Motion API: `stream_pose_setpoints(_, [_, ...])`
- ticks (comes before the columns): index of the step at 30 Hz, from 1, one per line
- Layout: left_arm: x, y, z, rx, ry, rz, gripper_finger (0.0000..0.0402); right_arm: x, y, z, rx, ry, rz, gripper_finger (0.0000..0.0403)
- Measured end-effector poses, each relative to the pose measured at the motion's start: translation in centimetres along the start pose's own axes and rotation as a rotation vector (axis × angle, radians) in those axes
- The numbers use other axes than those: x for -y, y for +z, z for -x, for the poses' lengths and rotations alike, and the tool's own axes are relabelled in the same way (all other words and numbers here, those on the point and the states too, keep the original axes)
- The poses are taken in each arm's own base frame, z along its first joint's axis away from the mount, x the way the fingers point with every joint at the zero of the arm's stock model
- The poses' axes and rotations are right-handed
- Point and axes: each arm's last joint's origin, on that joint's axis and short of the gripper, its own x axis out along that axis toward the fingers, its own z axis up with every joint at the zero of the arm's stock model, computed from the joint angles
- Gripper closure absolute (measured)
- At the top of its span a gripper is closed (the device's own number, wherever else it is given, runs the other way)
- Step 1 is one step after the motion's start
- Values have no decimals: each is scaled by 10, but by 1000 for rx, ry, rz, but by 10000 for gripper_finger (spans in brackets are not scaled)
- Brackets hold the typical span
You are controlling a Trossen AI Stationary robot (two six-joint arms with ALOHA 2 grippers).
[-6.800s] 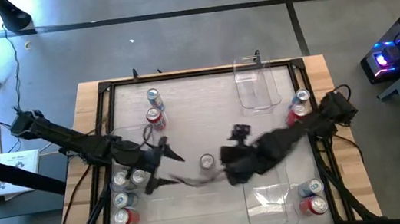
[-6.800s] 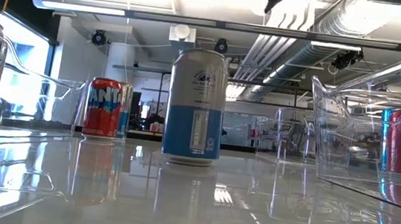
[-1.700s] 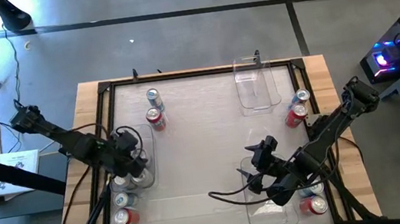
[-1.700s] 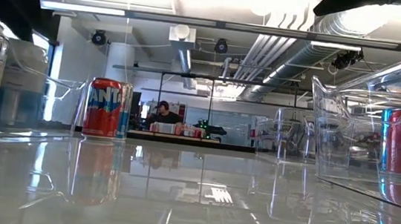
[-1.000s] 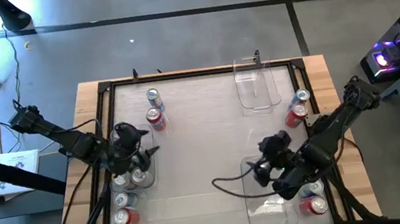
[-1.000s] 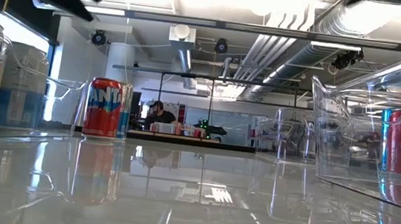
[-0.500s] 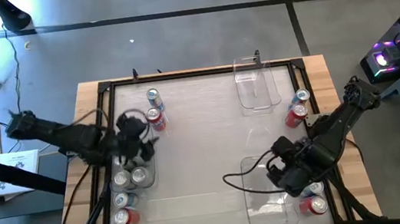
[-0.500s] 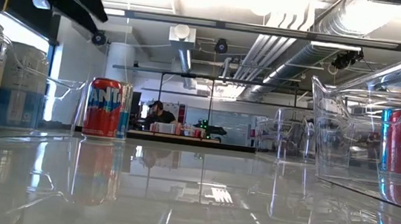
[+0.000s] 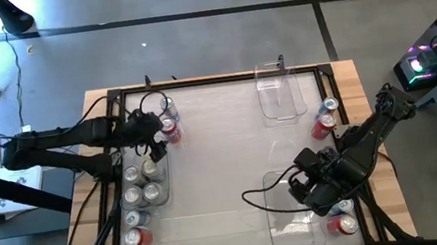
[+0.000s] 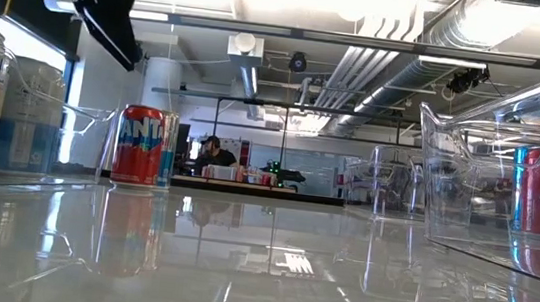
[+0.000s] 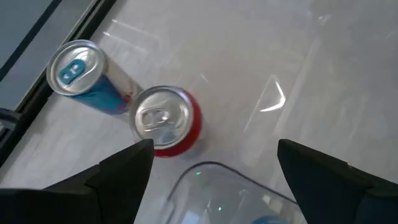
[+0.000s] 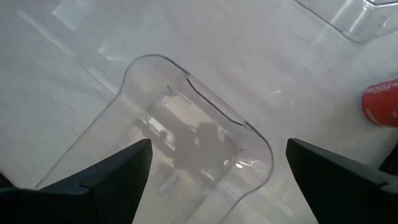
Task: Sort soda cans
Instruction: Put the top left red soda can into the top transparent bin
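Two soda cans stand upright at the far left of the table: a red one (image 9: 170, 130) (image 11: 166, 127) and a blue one (image 9: 167, 106) (image 11: 84, 78). My left gripper (image 9: 155, 145) (image 11: 214, 149) hangs open above and just near of the red can, touching nothing. Several silver cans (image 9: 142, 183) stand in the clear bin (image 11: 205, 168) at the left. My right gripper (image 9: 298, 184) (image 12: 217, 149) hovers open over the empty near-right bin (image 12: 174, 137). In the low view the red can (image 10: 143, 145) stands at left below the left gripper (image 10: 105, 3).
A blue can (image 9: 132, 221) and a red can (image 9: 137, 239) stand at the near left. Two pairs of red and blue cans stand along the right edge (image 9: 324, 117) (image 9: 345, 216). An empty clear bin (image 9: 278, 89) lies at the far right. The table's middle is bare.
My left gripper has swung from over the left bin's silver cans toward the table's far edge and turned, ending beside the red can, still open. My right gripper has moved from the table's middle to over the near-right bin and turned.
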Motion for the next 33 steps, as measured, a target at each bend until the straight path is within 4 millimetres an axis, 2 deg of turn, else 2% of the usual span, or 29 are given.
stream_pose_setpoints(8, [-21, 10, -28, -87, 89, 29, 59, -1, 1, 0, 47, 12, 7, 36])
stream_pose_setpoints(19, [-29, 15, -79, -277, 106, 32, 59, -2, -7, 5, 138, 42, 62, 36])
stream_pose_setpoints(27, [-26, 15, -88, -307, 91, 9, 64, -4, -7, 5, 146, 64, 52, 36])
stream_pose_setpoints(33, [-22, 20, -90, -261, -17, 32, 99, -4, -6, 6, 180, 59, 102, 36])
